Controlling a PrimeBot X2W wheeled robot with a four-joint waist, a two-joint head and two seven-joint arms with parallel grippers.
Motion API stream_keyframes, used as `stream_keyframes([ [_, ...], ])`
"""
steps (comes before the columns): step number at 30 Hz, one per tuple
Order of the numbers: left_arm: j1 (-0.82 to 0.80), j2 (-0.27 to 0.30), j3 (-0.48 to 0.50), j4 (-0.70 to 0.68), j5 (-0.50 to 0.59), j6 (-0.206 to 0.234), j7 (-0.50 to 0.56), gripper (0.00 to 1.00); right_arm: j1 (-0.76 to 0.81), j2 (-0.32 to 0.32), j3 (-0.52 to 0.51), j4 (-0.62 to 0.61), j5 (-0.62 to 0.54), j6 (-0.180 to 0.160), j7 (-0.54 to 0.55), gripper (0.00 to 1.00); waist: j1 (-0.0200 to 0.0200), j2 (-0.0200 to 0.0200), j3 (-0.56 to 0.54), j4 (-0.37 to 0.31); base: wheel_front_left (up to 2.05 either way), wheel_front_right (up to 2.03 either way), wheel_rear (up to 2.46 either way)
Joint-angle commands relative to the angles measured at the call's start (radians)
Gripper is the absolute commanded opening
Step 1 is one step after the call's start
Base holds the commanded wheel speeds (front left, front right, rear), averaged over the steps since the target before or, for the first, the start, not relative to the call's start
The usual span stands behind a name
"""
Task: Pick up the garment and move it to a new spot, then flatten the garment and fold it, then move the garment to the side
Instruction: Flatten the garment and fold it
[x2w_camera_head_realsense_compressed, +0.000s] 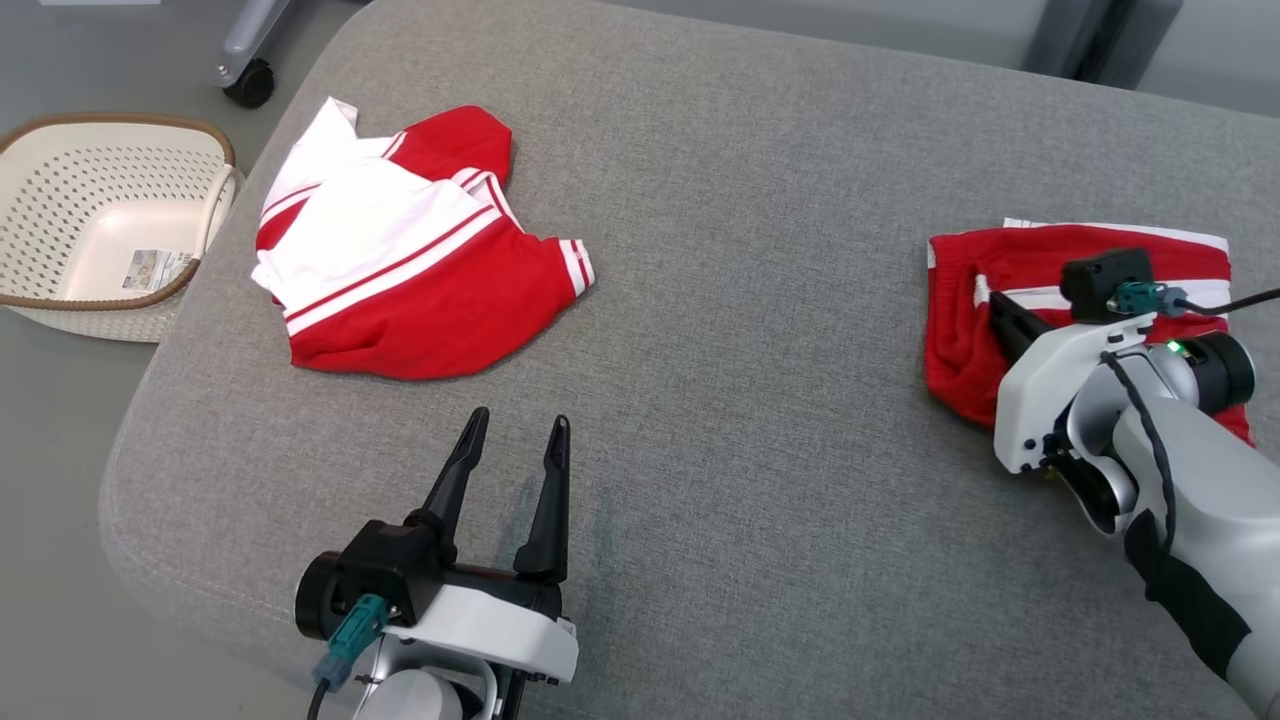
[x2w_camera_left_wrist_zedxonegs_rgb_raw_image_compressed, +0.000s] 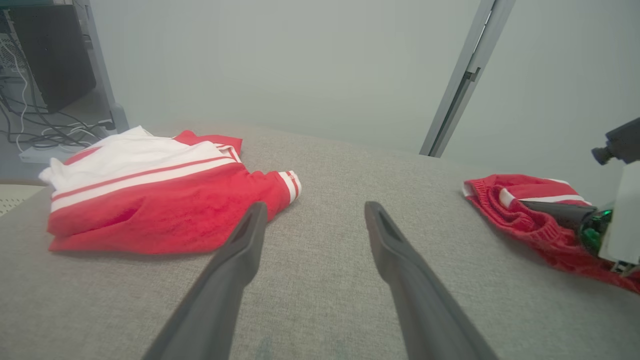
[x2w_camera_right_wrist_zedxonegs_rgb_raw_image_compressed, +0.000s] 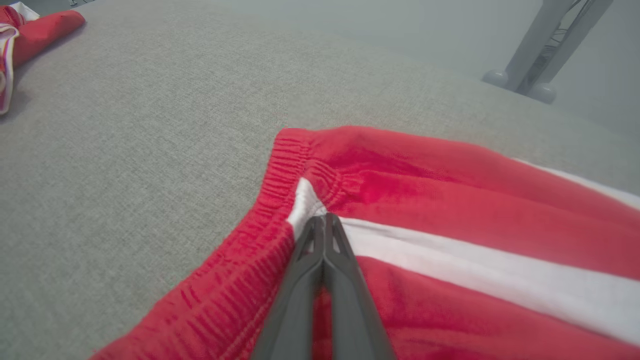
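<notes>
Your left gripper (x2w_camera_head_realsense_compressed: 518, 425) spread wide and empty over the grey cushion (x2w_camera_head_realsense_compressed: 760, 200), your right gripper (x2w_camera_right_wrist_zedxonegs_rgb_raw_image_compressed: 324, 220) clenched tight, tips on the folded red garment (x2w_camera_head_realsense_compressed: 960, 290) at your right, any pinched cloth unclear, crumpled red-and-white garment (x2w_camera_head_realsense_compressed: 400, 270) far left, beside a white basket (x2w_camera_head_realsense_compressed: 30, 160)

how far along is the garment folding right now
Looks done: the red shorts lie folded at the right of the grey cushion. In hand: the right end effector, shut, has its tips on their waistband end, perhaps to shift them aside. To do: the red and white garment lies rumpled; the left end effector hangs open short of it.
</notes>
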Motion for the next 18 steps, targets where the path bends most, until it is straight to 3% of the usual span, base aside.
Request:
stream_keyframes([
  [1,-0.012,0.004,0.000,-0.003,-0.003,0.006,0.001,1.00,-0.007,0.005,0.016,0.008,0.012,0.000,0.001,0.00,0.0000,-0.0001,0.002,0.003,0.00,0.00,0.00],
  [18,-0.017,0.004,0.001,0.006,-0.004,0.008,0.001,1.00,0.001,0.024,0.142,0.086,0.098,0.001,-0.049,0.00,0.0000,-0.0001,-0.004,-0.006,0.00,0.00,0.00],
])
